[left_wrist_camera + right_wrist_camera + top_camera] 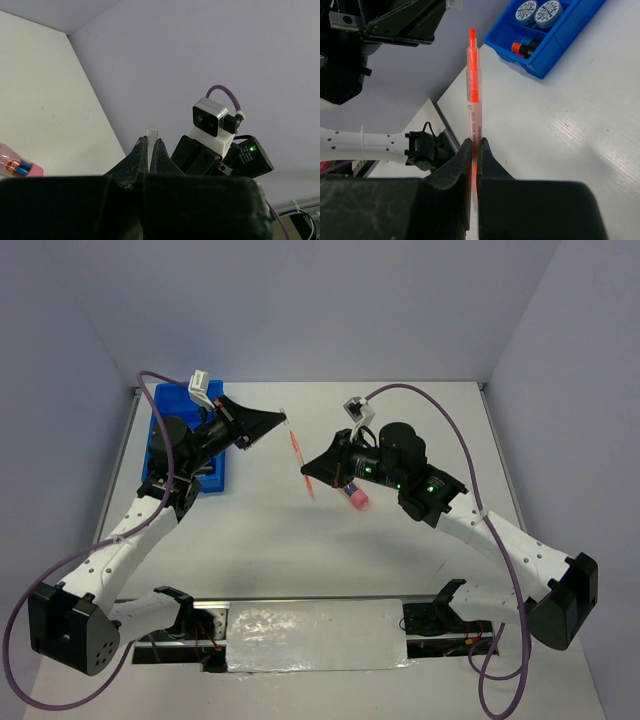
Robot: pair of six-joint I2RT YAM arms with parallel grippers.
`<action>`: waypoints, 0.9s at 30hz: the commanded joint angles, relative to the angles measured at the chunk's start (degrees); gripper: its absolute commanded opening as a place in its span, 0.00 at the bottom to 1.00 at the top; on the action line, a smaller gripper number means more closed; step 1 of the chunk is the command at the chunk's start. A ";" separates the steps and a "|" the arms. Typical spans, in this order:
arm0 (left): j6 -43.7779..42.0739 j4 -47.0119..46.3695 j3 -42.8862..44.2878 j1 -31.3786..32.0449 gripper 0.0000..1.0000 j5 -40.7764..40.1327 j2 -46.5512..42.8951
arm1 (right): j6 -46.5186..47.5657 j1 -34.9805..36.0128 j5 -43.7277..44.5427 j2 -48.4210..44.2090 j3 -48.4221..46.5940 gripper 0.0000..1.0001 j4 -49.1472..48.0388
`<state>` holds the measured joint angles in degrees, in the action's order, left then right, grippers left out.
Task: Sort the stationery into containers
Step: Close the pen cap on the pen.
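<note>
My right gripper [475, 142] is shut on a thin orange stick [473, 95], a clear-bodied pen held up off the table; it also shows in the top view [297, 453]. My left gripper [150, 142] is shut on a small clear cap [151, 133], and in the top view the left gripper [282, 421] is just beyond the stick's far tip. The blue tray [547, 47] holds two blue-white discs [537, 10] and an orange-capped highlighter [522, 47]. In the top view the tray [166, 405] lies at far left, partly under my left arm. A pink-capped tube [355, 497] lies under my right wrist.
The tube's end [15, 165] shows at the lower left of the left wrist view. The right arm's wrist camera [214, 119] is close in front of my left gripper. Grey walls close in the table at the back and sides.
</note>
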<state>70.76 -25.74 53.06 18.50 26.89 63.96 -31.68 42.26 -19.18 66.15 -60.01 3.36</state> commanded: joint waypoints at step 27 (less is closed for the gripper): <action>-1.68 -3.27 -1.64 -0.22 0.00 0.17 -1.47 | 1.45 0.54 -1.74 0.65 -3.62 0.00 -2.48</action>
<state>70.48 -25.74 51.57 18.48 27.24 63.86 -31.46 42.26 -20.40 66.92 -60.55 2.98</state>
